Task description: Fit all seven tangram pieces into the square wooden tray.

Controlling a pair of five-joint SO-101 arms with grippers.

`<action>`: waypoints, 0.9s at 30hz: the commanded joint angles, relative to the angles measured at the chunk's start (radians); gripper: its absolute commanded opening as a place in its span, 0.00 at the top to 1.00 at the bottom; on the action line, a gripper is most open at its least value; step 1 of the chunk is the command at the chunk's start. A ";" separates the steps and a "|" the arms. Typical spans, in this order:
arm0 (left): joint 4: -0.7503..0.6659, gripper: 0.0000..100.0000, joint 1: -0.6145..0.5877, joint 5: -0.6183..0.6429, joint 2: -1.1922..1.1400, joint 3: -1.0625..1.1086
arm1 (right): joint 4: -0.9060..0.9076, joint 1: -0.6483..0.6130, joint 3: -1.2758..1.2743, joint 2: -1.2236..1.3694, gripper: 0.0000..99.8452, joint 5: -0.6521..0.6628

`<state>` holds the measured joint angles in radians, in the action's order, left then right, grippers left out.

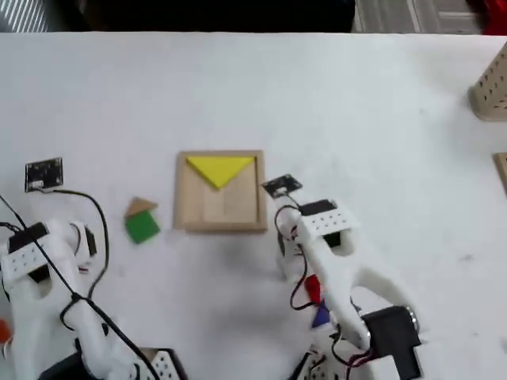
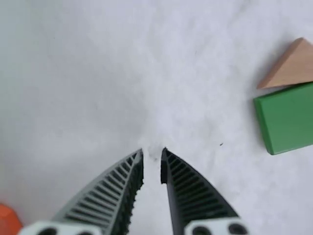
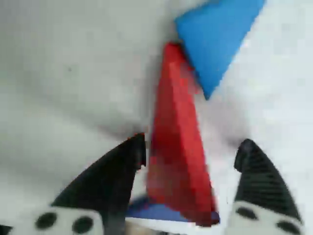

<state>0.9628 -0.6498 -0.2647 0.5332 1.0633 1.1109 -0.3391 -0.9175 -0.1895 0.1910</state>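
The square wooden tray [image 1: 193,207] lies mid-table with a yellow triangle [image 1: 219,169] along its far side. To its left sit a green square [image 1: 142,227] [image 2: 286,120] and a tan triangle [image 1: 141,207] [image 2: 291,66], touching. My left gripper [image 2: 152,154] is shut over bare table, apart from them. My right gripper [image 3: 193,147] is open, its fingers on either side of a red triangle [image 3: 176,147] [image 1: 313,289]. A blue piece [image 3: 220,29] [image 1: 320,317] touches the red one's far tip. An orange piece [image 2: 7,220] lies beside the left gripper.
The right arm [image 1: 325,226] stands just right of the tray, the left arm [image 1: 36,257] at the table's left. A small black board [image 1: 43,174] with cable lies far left. Pegboard blocks [image 1: 491,87] stand at the far right edge.
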 commanded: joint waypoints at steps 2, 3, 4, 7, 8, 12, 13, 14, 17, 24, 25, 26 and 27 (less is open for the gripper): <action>-0.015 0.91 0.008 -0.011 -0.002 -0.046 | 0.004 -0.038 0.034 0.010 0.71 0.009; -0.015 0.91 0.008 -0.011 -0.002 -0.046 | 0.002 -0.035 0.034 0.010 0.72 0.006; -0.015 0.91 0.008 -0.011 -0.002 -0.044 | 0.001 -0.033 0.034 0.012 0.74 0.006; -0.015 0.91 0.008 -0.011 -0.002 -0.044 | -0.024 -0.031 0.031 0.007 0.83 0.005; -0.015 0.91 0.008 -0.011 -0.002 -0.044 | -0.027 -0.031 0.031 0.004 0.85 0.005; -0.015 0.91 0.008 -0.011 -0.002 -0.044 | -0.041 -0.035 0.029 0.004 0.93 0.005; -0.015 0.91 0.008 -0.011 -0.002 -0.044 | -0.048 -0.035 0.029 0.004 0.96 0.005; -0.015 0.91 0.008 -0.011 -0.002 -0.044 | -0.048 -0.039 0.028 0.008 0.98 0.008; -0.015 0.91 0.008 -0.011 -0.002 -0.044 | -0.050 -0.030 0.028 0.024 0.98 0.006; -0.015 0.91 0.010 -0.009 -0.002 -0.044 | -0.007 0.067 0.049 -0.050 0.98 0.015; -0.015 0.91 0.012 -0.009 -0.002 -0.044 | 0.019 0.073 0.063 -0.081 0.98 0.015; -0.015 0.91 0.012 -0.009 -0.002 -0.044 | 0.050 0.076 0.081 -0.113 0.98 0.015; -0.015 0.91 0.012 -0.009 -0.002 -0.044 | 0.085 0.071 0.103 -0.148 0.98 0.015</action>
<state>0.9628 -0.6498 -0.2647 0.5332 1.0633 1.0986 -0.2900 -0.8930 -0.2156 0.1956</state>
